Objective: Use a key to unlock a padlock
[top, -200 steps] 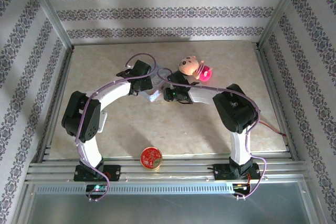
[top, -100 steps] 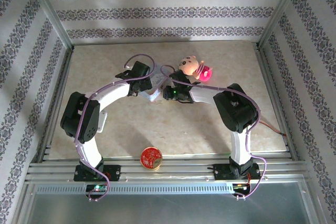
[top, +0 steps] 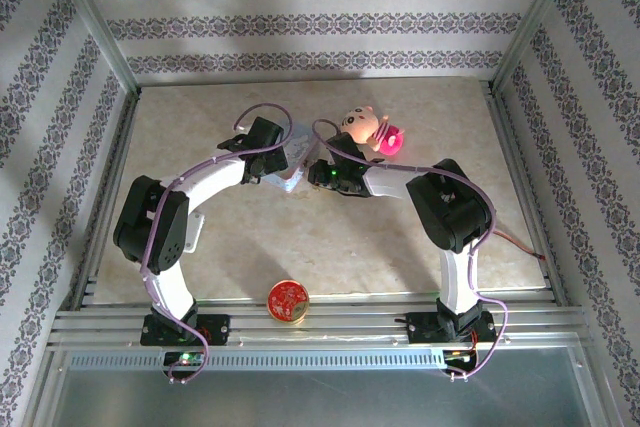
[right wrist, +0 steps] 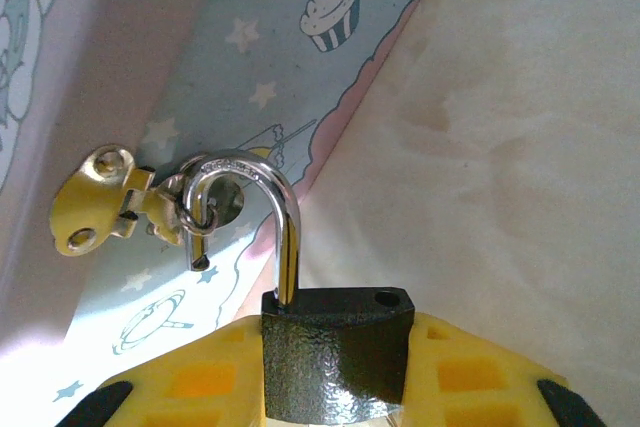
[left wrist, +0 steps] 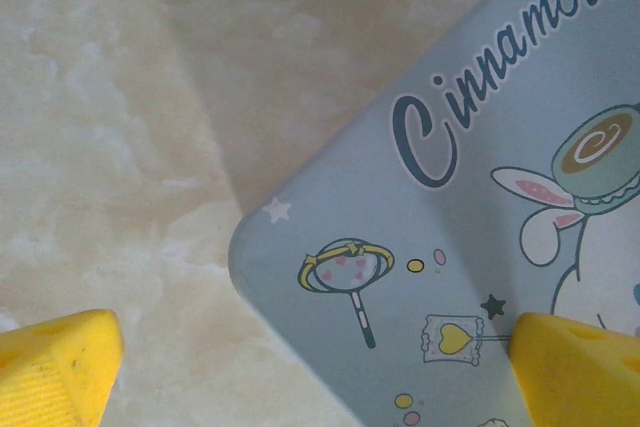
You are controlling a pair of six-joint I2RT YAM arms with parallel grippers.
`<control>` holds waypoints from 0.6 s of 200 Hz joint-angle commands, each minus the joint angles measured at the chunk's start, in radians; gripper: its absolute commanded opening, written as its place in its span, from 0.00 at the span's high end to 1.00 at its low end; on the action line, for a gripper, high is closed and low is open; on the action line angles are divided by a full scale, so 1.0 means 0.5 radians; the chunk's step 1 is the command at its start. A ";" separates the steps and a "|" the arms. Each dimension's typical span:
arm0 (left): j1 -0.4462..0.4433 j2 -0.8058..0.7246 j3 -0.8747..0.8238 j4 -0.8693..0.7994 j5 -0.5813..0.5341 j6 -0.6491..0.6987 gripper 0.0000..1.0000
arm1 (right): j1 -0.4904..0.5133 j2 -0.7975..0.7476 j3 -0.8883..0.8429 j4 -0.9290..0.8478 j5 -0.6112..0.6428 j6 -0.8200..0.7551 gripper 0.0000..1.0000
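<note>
R gripper [right wrist: 332,399] was closed partway on the padlock [right wrist: 336,339], its yellow fingers [right wrist: 180,387] clamping the dark body from both sides, just off the blue tin's [right wrist: 230,77] side wall. Shackle [right wrist: 272,187] was up, short leg out of the body w/ its socket hole bare, so unlocking looked done. Shackle's hook sat through the ring of the tin's brass hasp [right wrist: 95,209], so the lock wasn't off the tin yet; prob. what's left is unhooking it. L gripper [left wrist: 320,372] hung fully open above the tin's corner, holding nothing: one finger over the lid, the other over the table [left wrist: 120,97] beside the tin.
</note>
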 commanded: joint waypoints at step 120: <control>0.017 0.044 -0.124 -0.136 0.107 0.026 0.01 | -0.055 0.072 -0.106 0.620 -0.160 0.388 0.98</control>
